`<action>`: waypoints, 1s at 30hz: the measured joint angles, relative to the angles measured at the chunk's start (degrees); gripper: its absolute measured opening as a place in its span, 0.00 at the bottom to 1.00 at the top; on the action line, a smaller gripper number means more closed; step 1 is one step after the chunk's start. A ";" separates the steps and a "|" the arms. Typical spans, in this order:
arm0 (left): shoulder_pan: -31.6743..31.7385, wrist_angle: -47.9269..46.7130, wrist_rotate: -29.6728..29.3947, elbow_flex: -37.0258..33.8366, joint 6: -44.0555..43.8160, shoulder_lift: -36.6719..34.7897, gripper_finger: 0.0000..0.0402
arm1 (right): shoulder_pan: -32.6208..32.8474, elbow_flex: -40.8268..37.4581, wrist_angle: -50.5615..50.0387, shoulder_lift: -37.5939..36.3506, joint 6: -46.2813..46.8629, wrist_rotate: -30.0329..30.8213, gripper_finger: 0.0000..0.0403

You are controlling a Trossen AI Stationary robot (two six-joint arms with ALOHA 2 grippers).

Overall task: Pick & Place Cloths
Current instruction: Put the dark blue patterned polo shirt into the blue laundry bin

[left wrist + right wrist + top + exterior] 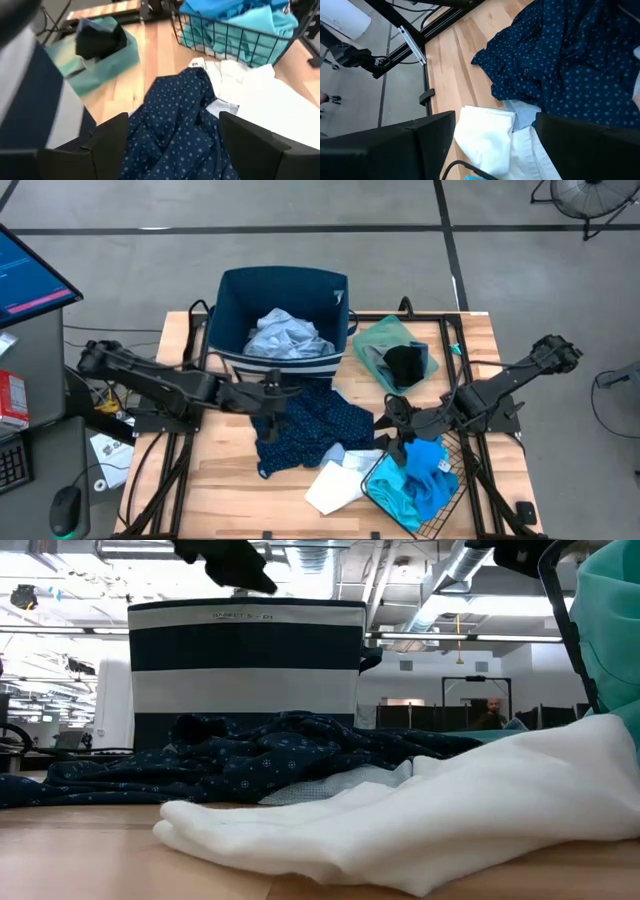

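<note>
While the left gripper hangs spread above it at centre frame, the navy dotted cloth lies crumpled below the striped bin. Soft, light and limp, it looks best pinched at a raised fold. The right gripper, also spread, holds nothing. The bin's label is unreadable.
</note>
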 joint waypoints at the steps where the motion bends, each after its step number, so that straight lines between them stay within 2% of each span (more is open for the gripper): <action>1: 0.00 0.39 0.28 -0.02 -0.01 0.83 0.72 | -0.26 0.00 0.00 0.00 0.02 0.02 0.67; 6: 0.00 2.19 0.37 -0.02 -0.01 4.45 0.72 | -1.36 0.00 0.00 0.00 -0.43 0.06 0.67; 12: 0.42 9.37 0.48 -0.02 1.59 10.79 0.72 | -2.66 0.00 -0.02 0.00 -3.91 -0.17 0.67; 20: 1.18 16.38 2.02 -0.18 3.05 15.32 0.72 | -3.06 0.00 -0.13 0.00 -5.11 -0.53 0.67; 24: 2.78 22.43 6.26 -3.38 2.62 18.17 0.72 | -3.06 0.00 -0.11 0.00 -6.40 -0.48 0.67; 30: 2.88 30.54 6.04 -7.18 0.29 20.31 0.72 | -3.06 0.00 -0.28 0.00 -6.47 -0.46 0.67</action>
